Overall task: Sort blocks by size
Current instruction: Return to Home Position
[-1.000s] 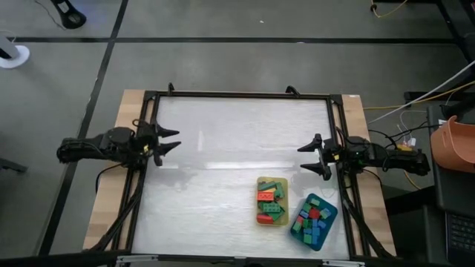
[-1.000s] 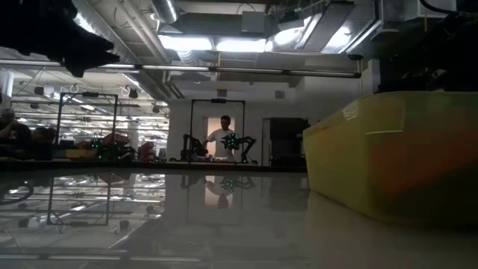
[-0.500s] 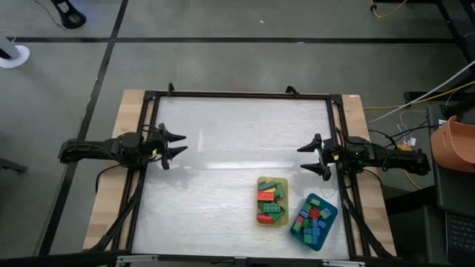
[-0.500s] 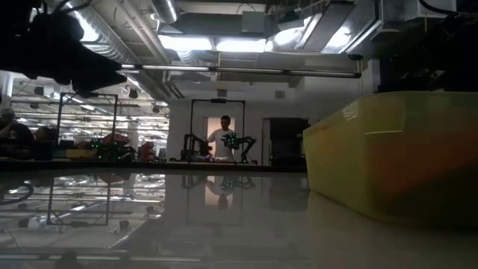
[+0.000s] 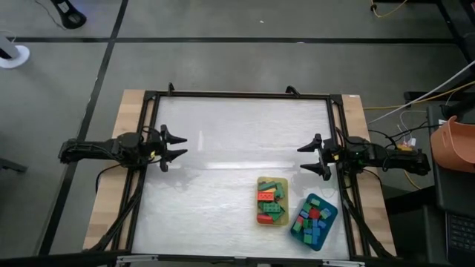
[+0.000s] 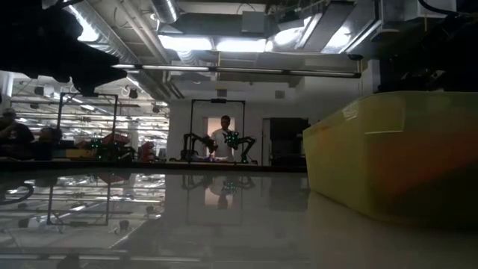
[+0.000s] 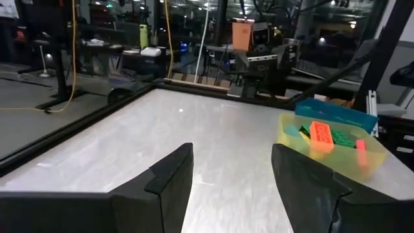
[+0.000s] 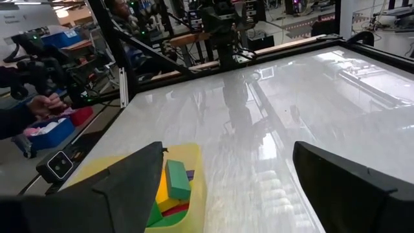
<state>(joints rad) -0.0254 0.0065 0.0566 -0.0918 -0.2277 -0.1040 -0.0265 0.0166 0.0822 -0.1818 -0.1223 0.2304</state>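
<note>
Blocks (image 5: 269,196) inside yellow tray (image 5: 266,182), teal tray (image 5: 313,197) show from above, not low view; left tool (image 5: 184,145), right tool (image 5: 300,158) released.

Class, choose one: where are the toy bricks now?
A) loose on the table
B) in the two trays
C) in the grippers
B: the bricks lie in the yellow tray and the teal tray; the left gripper and right gripper are open and empty.

The right gripper (image 8: 226,155) hangs with its fingers spread wide above the worktop (image 8: 310,110). Behind one finger, a yellow tray (image 8: 193,155) near the worktop's edge holds a tilted green block (image 8: 176,178) lying on yellow and red ones. The left arm (image 8: 223,29) stands at the far edge.
</note>
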